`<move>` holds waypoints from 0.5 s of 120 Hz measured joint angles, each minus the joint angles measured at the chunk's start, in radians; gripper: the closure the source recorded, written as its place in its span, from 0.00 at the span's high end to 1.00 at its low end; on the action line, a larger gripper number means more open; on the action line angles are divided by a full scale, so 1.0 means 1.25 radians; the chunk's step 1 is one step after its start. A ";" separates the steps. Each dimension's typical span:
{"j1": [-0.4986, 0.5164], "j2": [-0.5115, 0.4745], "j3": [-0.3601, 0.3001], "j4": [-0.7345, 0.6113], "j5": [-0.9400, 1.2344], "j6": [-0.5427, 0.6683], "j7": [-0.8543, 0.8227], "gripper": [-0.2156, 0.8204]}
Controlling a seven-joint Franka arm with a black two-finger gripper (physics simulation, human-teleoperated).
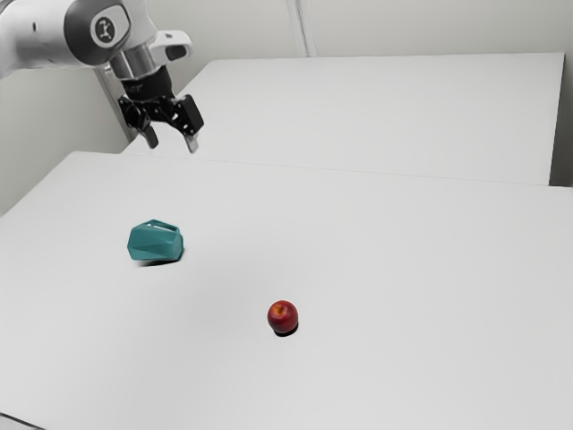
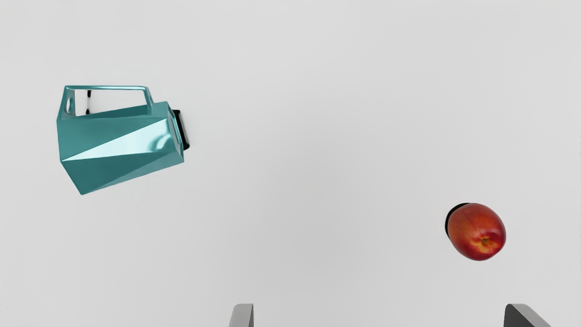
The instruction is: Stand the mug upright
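White tabletop (image 1: 403, 260) spreads wide below me, its far edge running beyond the mug and the apple, with a second pale surface (image 1: 385, 107) past it. Looking at the slanting edge at the exterior view's left, I see plenty of room between it and the mug. Between the two objects lies a broad stretch of table, so they sit well apart. A red apple (image 2: 476, 231) rests near the middle of the exterior view's width, nearer that camera than the mug is.

Now to the teal mug (image 2: 113, 145): down on its side, faceted body against the table, well below my gripper (image 1: 172, 145) and apart from it. From the wrist view, it lies ahead of my fingertips and off to one side, outside the gap, past the line of one finger. Its handle (image 2: 106, 87) sits on the flank away from my fingertips there, and in the exterior view it shows along the mug's upper side. The apple, meanwhile, is ahead of my other finger, near its line.

And the jaws: spread wide, one tip far from the other, held high over the table. I have hold of nothing, and neither finger touches the mug or the apple.
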 joint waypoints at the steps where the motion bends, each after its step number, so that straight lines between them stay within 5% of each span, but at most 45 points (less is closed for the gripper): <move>1: -0.001 0.000 0.000 0.000 0.000 0.001 0.000 0.79; 60: -0.027 -0.001 -0.004 -0.023 -0.012 0.009 -0.012 0.79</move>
